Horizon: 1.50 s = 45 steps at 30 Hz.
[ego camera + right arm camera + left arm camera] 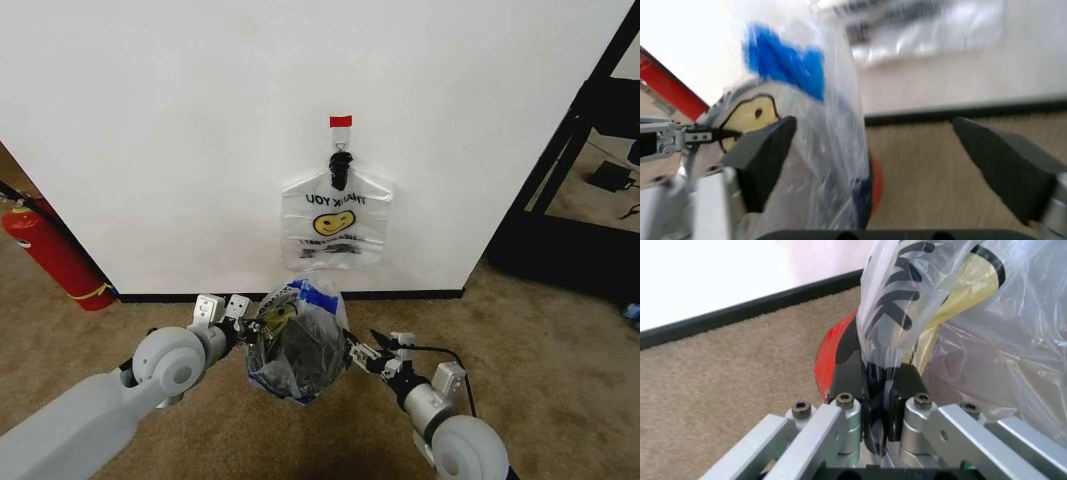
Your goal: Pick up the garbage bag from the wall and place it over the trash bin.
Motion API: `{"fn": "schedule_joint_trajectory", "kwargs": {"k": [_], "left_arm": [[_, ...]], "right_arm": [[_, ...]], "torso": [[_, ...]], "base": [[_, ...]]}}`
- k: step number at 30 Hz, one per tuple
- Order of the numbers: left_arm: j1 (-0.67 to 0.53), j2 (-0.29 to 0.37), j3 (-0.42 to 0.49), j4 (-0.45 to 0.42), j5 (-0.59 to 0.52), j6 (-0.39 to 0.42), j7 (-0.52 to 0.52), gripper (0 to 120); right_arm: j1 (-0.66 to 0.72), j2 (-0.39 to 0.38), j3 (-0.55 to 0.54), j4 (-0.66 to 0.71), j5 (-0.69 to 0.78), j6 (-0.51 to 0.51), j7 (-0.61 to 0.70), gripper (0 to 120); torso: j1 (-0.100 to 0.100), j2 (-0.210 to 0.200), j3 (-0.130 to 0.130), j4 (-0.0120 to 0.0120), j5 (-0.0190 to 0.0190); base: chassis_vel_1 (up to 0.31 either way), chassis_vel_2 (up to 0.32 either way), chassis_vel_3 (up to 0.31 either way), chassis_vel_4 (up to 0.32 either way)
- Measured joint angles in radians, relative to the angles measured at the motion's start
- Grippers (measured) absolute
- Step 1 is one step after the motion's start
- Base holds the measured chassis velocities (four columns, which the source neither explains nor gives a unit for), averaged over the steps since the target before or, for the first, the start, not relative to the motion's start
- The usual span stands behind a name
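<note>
The garbage bag [296,345] I'm working with sits draped over the trash bin [300,385] on the carpet, just in front of the wall [180,130]. It is translucent, with a patch of blue print near its top and a yellow face partly folded into the plastic, so I can't read any of its lettering. The bin itself is almost wholly hidden under the film; I only make out dark mesh through it in the head view, and a red edge low down in my left wrist view.

My left claw [879,407] is clamped on a gathered fold of that bag at the bin's left rim, the plastic pinched between its black pads. My right claw [887,165] stands spread at the bin's right side, one finger against the bag, the other well apart over the carpet. That view is smeared, so I can't tell whether the near finger truly touches.

A second smiley bag [335,220] hangs on the wall from a black hook [340,168] under a red tape strip [341,121]. A fire extinguisher [52,255] leans at the far left.
</note>
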Motion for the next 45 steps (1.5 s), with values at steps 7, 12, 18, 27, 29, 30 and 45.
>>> {"fn": "schedule_joint_trajectory", "kwargs": {"k": [7, 12, 18, 27, 29, 30, 45], "left_arm": [[0.014, 0.01, -0.005, -0.047, 0.086, 0.047, -0.038, 4], [0.019, 0.005, -0.003, -0.063, 0.105, 0.063, -0.044, 4], [0.019, 0.005, 0.0, -0.084, 0.102, 0.065, -0.047, 4], [0.019, 0.011, 0.002, -0.096, 0.092, 0.065, -0.047, 4], [0.018, 0.011, 0.003, -0.096, 0.09, 0.065, -0.047, 4], [0.016, 0.009, 0.005, -0.096, 0.083, 0.065, -0.047, 4], [0.016, 0.007, 0.006, -0.099, 0.067, 0.064, -0.05, 4]], "right_arm": [[0.006, -0.056, -0.037, -0.051, -0.435, 0.345, -0.125, 100], [0.074, -0.091, -0.061, -0.087, -0.611, 0.411, -0.186, 100], [0.173, -0.102, -0.112, -0.195, -0.732, 0.431, -0.192, 100], [0.235, -0.089, -0.155, -0.254, -0.762, 0.43, -0.174, 80], [0.239, -0.089, -0.157, -0.257, -0.768, 0.43, -0.174, 79], [0.246, -0.088, -0.16, -0.261, -0.782, 0.431, -0.174, 73], [0.265, -0.092, -0.173, -0.283, -0.825, 0.417, -0.181, 21]], "torso": [[0.0, 0.0, 0.0, -0.0001, 0.0001], [0.0, 0.0, 0.0, 0.0001, 0.0001], [0.0, 0.0, 0.0, 0.0001, 0.0001], [0.0, 0.0, 0.0, 0.0, 0.0], [0.0, 0.0, 0.0, 0.0, 0.0], [0.0, 0.0, 0.0, 0.0, 0.0], [0.0, 0.0, 0.0, -0.0001, 0.0]], "base": [[0.0, 0.0, 0.0, 0.0], [0.0, 0.0, 0.0, 0.0], [0.0, 0.0, 0.0, 0.0], [0.0, 0.0, 0.0, 0.0], [0.0, 0.0, 0.0, 0.0], [0.0, 0.0, 0.0, 0.0], [0.0, 0.0, 0.0, 0.0]]}}
